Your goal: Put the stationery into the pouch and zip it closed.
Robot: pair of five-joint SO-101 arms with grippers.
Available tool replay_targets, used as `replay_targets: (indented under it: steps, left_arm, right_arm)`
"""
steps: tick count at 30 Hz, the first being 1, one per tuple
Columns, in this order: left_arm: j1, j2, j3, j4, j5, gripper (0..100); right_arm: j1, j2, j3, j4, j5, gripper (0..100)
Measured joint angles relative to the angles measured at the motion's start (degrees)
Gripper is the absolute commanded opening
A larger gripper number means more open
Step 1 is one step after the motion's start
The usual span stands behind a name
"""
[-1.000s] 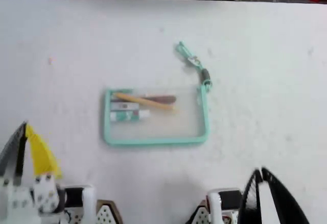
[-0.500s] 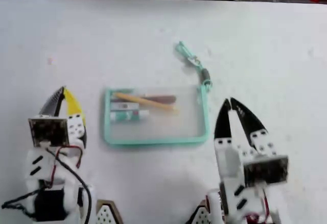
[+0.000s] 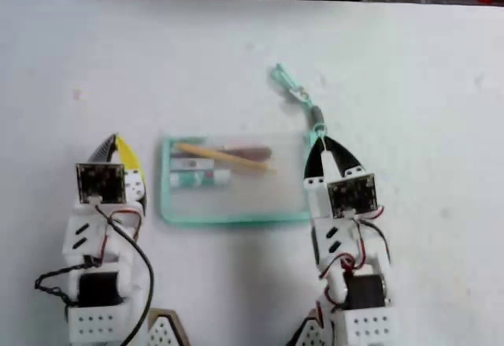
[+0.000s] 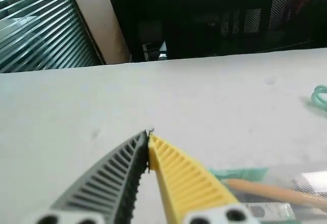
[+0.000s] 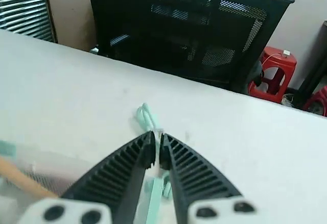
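A clear pouch with a mint-green border (image 3: 236, 218) lies flat mid-table. Inside it are a yellow pencil (image 3: 224, 157) and a small white-and-green item (image 3: 195, 177). The pouch's green clip strap (image 3: 287, 84) trails away from its far right corner. My left gripper (image 3: 115, 139), with one grey and one yellow finger, is shut just off the pouch's left edge, holding nothing. My right gripper (image 3: 320, 138), black, is shut over the pouch's far right corner by the zipper end. In the right wrist view the clip strap (image 5: 145, 116) lies just beyond the right gripper (image 5: 157, 136).
White table (image 3: 409, 86) all around the pouch, with free room to the far side and both flanks. A dark mesh chair (image 5: 194, 25) and red stool (image 5: 273, 73) stand beyond the far edge. Window blinds (image 4: 36, 25) are at the far left.
Both arms have come forward from the near edge. The left gripper moved up to the pouch's left edge; the right gripper swung left onto its far right corner. The pouch stayed put.
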Motion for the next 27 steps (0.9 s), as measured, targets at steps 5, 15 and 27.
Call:
replay_targets:
  steps: [5,15,27]
  left_arm:
    - [0.0,0.1,0.0,0.0,0.0,2]
    - [1.0,0.1,0.0,21.5,0.0,2]
    - [1.0,-0.3,0.0,45.1,0.0,2]
  right_arm:
    - [0.2,0.1,0.8,-0.5,0.0,1.8]
    - [-0.9,0.1,0.8,26.8,0.1,1.8]
    - [-1.0,0.0,0.8,50.4,0.1,1.8]
